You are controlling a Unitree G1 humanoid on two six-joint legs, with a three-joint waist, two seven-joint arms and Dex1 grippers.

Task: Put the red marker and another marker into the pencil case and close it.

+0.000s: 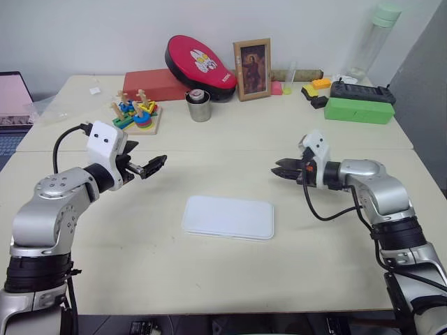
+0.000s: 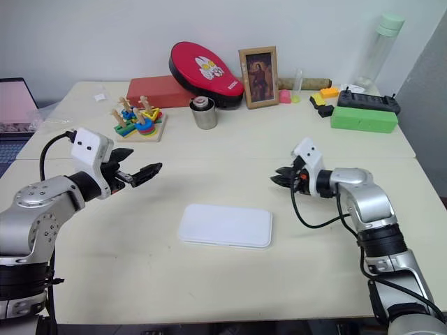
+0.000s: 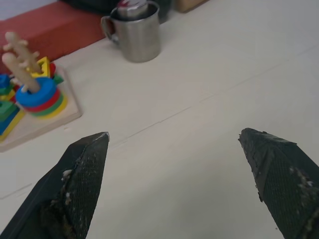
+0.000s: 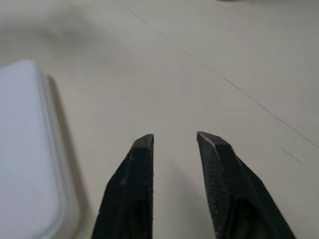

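Both my grippers, left gripper [image 1: 155, 165] and right gripper [image 1: 281, 169], open and empty, flanking lid-down pencil case [image 1: 228, 217]; probably task done.

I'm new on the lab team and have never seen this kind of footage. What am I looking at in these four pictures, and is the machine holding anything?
It is a humanoid robot with two arms, each ending in a gripper of two black fingers. The two wide pictures come from a stereo camera on its head, looking down over the table. The other two come from cameras on the wrists, looking along each gripper's fingers. The left gripper is wide open and the right gripper has a narrow gap between its fingers; both hang above the table and hold nothing. Between them lies the pencil case, a flat white box with its lid shut. Along the far edge are a wooden stacking toy, a metal cup, a framed picture, a red pad and a green box.
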